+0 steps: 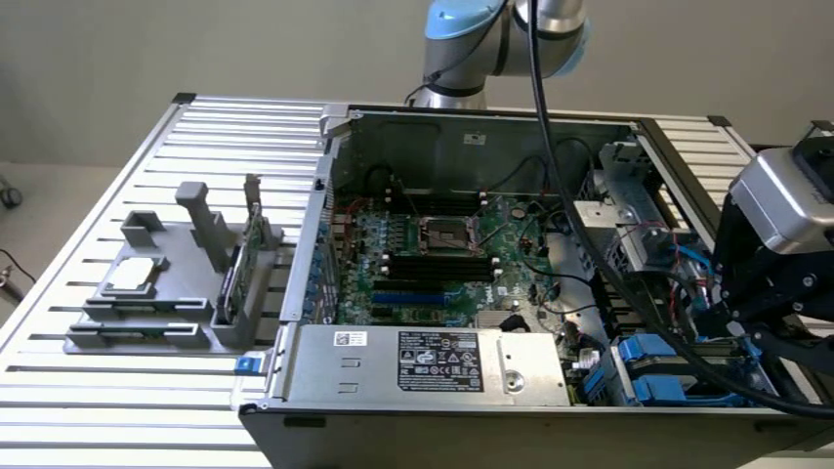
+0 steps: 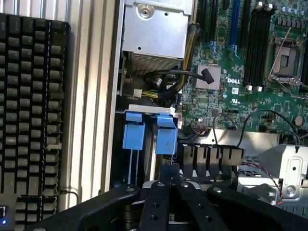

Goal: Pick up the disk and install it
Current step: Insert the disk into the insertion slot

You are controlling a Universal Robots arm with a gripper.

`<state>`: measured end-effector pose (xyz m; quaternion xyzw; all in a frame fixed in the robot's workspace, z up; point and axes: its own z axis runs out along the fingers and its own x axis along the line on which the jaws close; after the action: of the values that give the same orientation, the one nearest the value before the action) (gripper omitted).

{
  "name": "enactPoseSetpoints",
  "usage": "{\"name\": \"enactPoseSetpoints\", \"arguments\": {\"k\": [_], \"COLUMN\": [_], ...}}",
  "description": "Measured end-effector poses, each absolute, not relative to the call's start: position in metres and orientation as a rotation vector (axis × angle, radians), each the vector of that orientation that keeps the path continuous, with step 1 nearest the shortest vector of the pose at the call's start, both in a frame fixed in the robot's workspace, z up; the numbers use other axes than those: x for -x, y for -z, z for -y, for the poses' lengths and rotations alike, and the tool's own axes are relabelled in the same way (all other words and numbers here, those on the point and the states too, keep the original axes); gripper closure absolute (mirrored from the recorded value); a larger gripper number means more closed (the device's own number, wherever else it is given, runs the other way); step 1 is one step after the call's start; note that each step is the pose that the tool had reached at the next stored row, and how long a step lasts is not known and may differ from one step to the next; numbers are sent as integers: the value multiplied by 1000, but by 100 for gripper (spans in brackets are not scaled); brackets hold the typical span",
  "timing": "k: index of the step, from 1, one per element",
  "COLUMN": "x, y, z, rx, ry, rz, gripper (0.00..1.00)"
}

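The disk [image 2: 166,137] stands on edge in the drive bay at the corner of the open computer case [image 1: 456,127], its bright blue side rails pointing up. From the exterior view it appears as blue plastic [image 1: 647,363] low in the case on the right. My gripper [image 2: 171,175] hangs directly over it with the black fingers closed together, their tips right at the end of one blue rail. I cannot tell whether they pinch the rail. In the exterior view my gripper [image 1: 749,332] reaches down into the bay at the right edge.
The motherboard [image 1: 443,254] and power supply [image 1: 431,363] fill the case. Cables [image 1: 612,293] run beside the bay. A grey fixture [image 1: 170,283] holding a small square processor chip stands on the slatted table at the exterior view's left. A black keyboard [image 2: 29,120] lies beside the case.
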<state>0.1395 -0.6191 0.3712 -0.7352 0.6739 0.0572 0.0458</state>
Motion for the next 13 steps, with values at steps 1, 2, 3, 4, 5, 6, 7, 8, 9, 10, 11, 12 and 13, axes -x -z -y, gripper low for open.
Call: {"name": "enactPoseSetpoints", "arguments": {"k": [1,2,3,4,5,6,7,8,9,10,11,12,13], "x": [-140,-140,-140,-140,-140,-140,-140,-140,-140,-141,-141,-141,-141], "y": [-369,-368,-366,-364,-362,-360,-358,-357,-355,-353,-351,-349,-348], "z": [619,619,619,619,619,619,619,619,619,619,619,619,619], "rx": [2244,2244,2244,2244,2244,2244,2244,2244,2244,2244,2245,2245,2245], "ry": [-175,-175,-175,-175,-175,-175,-175,-175,-175,-175,-175,-175,-175], "rz": [-2058,-2058,-2058,-2058,-2058,-2058,-2058,-2058,-2058,-2057,-2057,-2057,-2057], "gripper": [89,89,89,89,89,89,89,89,89,89,89,89,89]}}
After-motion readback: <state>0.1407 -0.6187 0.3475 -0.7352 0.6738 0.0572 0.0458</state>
